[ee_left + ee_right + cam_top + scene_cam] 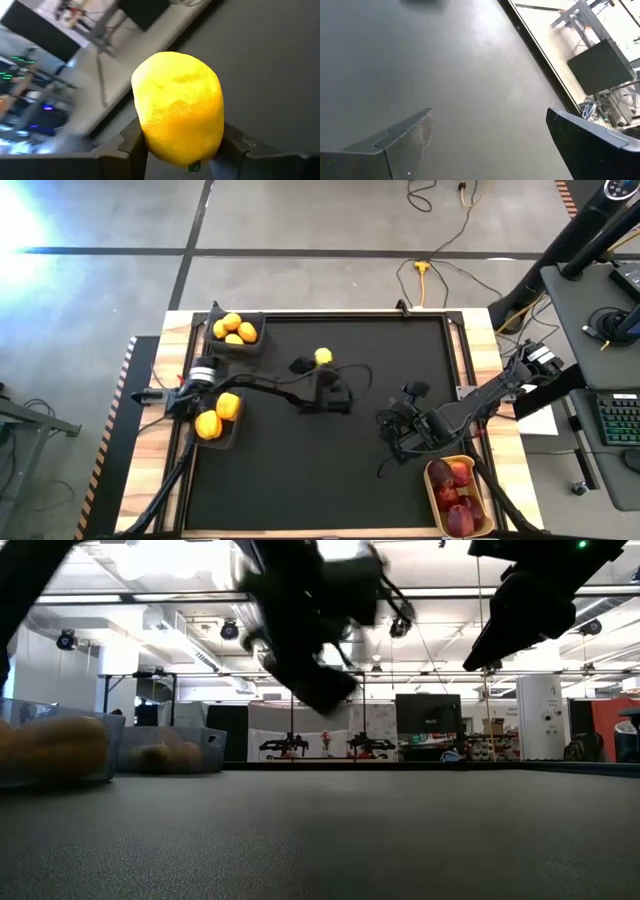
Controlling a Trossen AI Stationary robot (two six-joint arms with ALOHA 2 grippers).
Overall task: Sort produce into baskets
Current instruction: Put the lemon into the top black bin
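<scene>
A black mat covers the tabletop (300, 480), with bare wood showing at its edges and a concrete floor with trailing cables beyond. A yellow lemon (180, 107) is held between the two dark fingers of the left pincer (322, 364), which is closed onto it above the far middle of the mat; in the left wrist view the fruit bulges well past both fingers, so the hold is judged to be shallow. Two dark bins lie to the left: the far bin (215, 343) already holds several yellow pieces, and the near bin (228, 442) holds two orange-yellow ones. The tan tray (434, 502) at the near right corner is filled with dark red fruits (452, 495). The right pincer (392, 432) hangs just beside that tray, its fingers spread wide and nothing between them. The main risk is judged to be the lemon slipping during the carry and rolling across the mat. A release over a bin's rim, or onto the piled fruit, could also send a piece bouncing out.
</scene>
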